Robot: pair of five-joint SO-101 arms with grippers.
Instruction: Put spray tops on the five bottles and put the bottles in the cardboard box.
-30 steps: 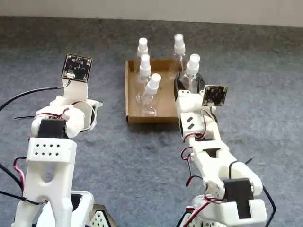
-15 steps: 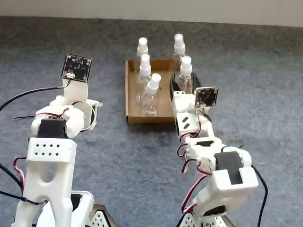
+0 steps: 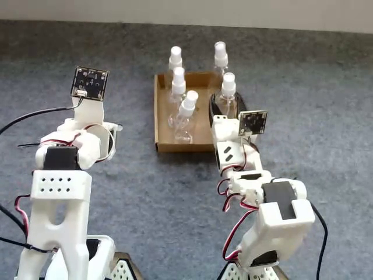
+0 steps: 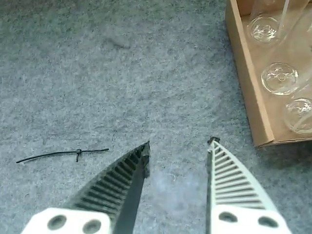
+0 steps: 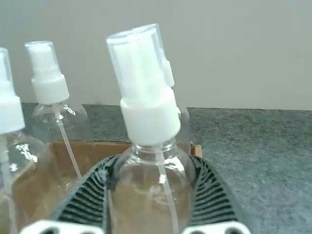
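Right pincer (image 5: 152, 164) pinching 1 capped bottle (image 5: 148, 146), upright at the cardboard box's (image 3: 157, 111) right wall. Left pincer (image 4: 179, 143) spread, above the carpet (image 4: 97, 73) left of the box.

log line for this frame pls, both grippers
right gripper: shut on clear plastic spray bottle at brown cardboard box right wall | left gripper: open, above grey carpet | five capped bottles in box

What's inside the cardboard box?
Clear spray bottles stand inside the cardboard box; three round bottoms show along one wall. The right pincer grips another bottle at the opposite side, and it covers the box floor there.
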